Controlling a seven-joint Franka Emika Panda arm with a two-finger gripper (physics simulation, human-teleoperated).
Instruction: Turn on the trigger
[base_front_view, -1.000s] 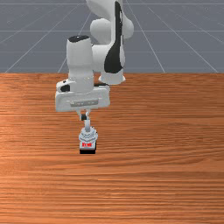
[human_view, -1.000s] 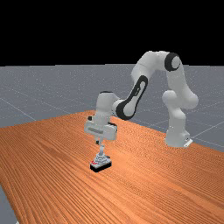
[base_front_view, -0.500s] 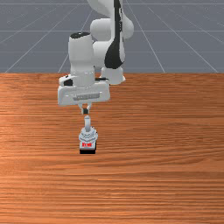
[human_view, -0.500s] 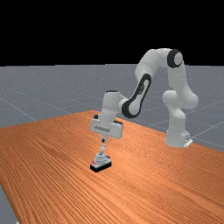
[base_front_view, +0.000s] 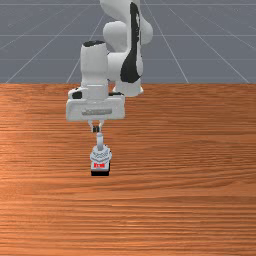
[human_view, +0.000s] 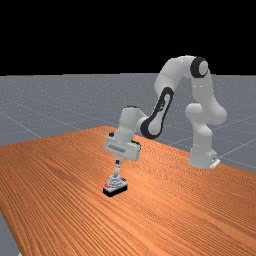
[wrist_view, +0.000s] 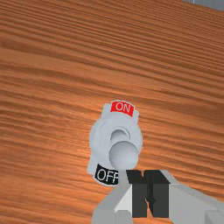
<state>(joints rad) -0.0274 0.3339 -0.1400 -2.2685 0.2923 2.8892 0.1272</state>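
Note:
In the front view my gripper (base_front_view: 96, 129) is just behind and above the tip of the switch's grey lever (base_front_view: 100, 141); the far view has the gripper (human_view: 117, 161) above the lever. The wrist view shows the gripper (wrist_view: 150, 192) shut, its dark pads together with nothing between them, beside the lever's round knob (wrist_view: 124, 155). This knob leans toward the black OFF label (wrist_view: 106, 175), away from the red ON label (wrist_view: 122, 107). Part of the OFF end is hidden by a finger. Whether finger and lever touch, I cannot tell.
The switch's base (base_front_view: 100, 172) stands on the wooden table (base_front_view: 185, 165), left of the middle in the front view. My arm reaches in from behind it. The table's far edge lies behind the hand.
Compared with a second ago, my hand has moved back toward the arm's base; over the last half second it has tilted and lowered slightly. The lever looks unmoved.

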